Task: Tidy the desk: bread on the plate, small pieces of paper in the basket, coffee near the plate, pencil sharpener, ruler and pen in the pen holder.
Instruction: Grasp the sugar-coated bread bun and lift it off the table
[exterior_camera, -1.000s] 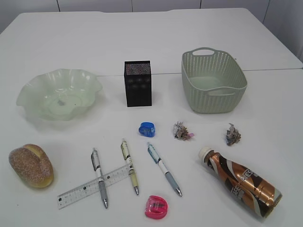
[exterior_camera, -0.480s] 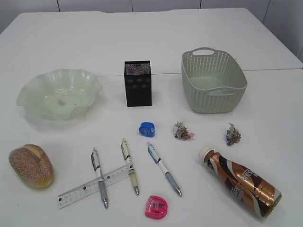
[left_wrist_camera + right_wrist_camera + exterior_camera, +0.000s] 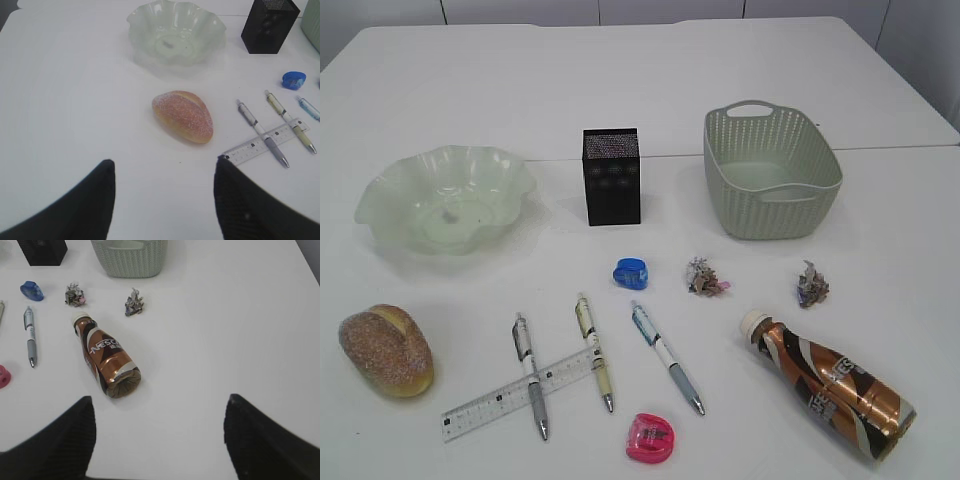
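While the exterior view shows no arms, both wrist views show dark fingers (image 3: 90, 200) spread wide, holding nothing. Bread (image 3: 386, 350), oval and sugar-speckled, lies on the counter (image 3: 640, 90) near the plate (image 3: 445, 198); coffee (image 3: 105, 359) lies on its side.

Bright even light, soft shadows, mild blur

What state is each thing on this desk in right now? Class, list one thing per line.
coffee: lying on its side, cap on
pen holder: upright, nothing seen in it
basket: upright, nothing seen inside
plate: holds no bread
bread: on the table, off the plate
ruler: flat, under two pens
left gripper: fingers open
right gripper: fingers open
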You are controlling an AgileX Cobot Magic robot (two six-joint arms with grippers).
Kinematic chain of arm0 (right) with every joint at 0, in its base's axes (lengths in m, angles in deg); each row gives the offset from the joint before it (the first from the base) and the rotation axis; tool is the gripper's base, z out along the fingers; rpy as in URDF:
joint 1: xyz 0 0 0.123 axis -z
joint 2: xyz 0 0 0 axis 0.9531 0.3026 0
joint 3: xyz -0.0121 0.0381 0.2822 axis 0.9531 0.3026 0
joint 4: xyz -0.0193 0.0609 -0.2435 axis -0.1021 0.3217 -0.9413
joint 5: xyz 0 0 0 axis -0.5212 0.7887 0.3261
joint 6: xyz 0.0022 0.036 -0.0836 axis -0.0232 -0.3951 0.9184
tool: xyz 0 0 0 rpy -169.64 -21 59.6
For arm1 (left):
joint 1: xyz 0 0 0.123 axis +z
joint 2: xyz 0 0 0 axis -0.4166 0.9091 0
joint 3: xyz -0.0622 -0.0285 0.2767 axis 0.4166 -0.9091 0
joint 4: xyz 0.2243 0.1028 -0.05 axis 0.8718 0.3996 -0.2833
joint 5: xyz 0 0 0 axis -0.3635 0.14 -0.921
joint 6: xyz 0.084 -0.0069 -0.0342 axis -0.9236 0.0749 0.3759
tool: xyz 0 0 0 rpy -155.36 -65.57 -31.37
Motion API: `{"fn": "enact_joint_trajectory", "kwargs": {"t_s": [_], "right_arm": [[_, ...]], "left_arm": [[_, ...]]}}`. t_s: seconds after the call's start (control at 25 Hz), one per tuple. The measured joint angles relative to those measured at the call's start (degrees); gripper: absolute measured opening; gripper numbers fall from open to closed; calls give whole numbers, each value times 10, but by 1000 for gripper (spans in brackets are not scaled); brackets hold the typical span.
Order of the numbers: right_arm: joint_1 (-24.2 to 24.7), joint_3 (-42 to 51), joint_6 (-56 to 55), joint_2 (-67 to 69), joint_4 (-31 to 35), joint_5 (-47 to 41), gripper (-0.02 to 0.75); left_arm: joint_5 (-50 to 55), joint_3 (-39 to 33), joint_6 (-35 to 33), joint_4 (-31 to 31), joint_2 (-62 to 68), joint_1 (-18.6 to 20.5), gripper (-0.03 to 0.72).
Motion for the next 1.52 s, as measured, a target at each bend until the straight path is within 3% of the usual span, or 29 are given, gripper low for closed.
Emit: {"fn": "enact_joint_trajectory", "kwargs": {"t_s": [0.76, 0.88, 1.08, 1.52], "right_arm": [[0, -4, -10, 0, 12, 13, 585], [0, -5, -30, 0, 41, 51, 585], [0, -9, -46, 26, 92, 143, 585], [0, -12, -49, 306, 83, 314, 585]], "left_arm": [[-1, 0, 0, -1, 0, 0, 438], [-21, 8, 7, -6, 0, 0, 438], [-74, 22, 81, -11, 51, 0, 438], [-199, 23, 100, -11, 296, 0, 438]]}}
